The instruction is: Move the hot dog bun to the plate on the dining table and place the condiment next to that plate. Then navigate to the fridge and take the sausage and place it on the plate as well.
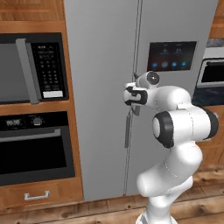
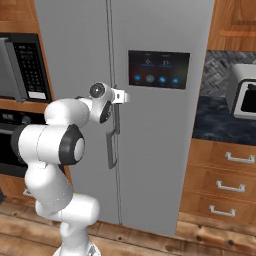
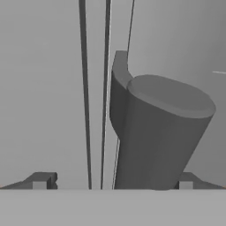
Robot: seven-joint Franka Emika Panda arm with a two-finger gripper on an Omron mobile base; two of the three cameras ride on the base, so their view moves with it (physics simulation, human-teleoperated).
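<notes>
The tall grey-silver fridge (image 1: 100,87) (image 2: 160,150) stands straight ahead with both doors shut, a dark touch panel on its right door. My gripper (image 1: 133,97) (image 2: 122,96) is up against the seam between the doors, at the top of the right door's vertical handle (image 1: 127,131) (image 2: 113,145). In the hand view the gripper (image 3: 113,182) is open and the grey handle (image 3: 154,132) rises between the fingertips, close to the right fingertip (image 3: 185,181). Nothing is gripped. The sausage, hot dog bun, plate, condiment and dining table are out of view.
Left of the fridge, a microwave (image 1: 30,70) sits above a black wall oven (image 1: 35,148) in wooden cabinetry. To its right are wooden drawers (image 2: 225,185) under a dark counter with a white appliance (image 2: 242,95). Wooden floor runs below.
</notes>
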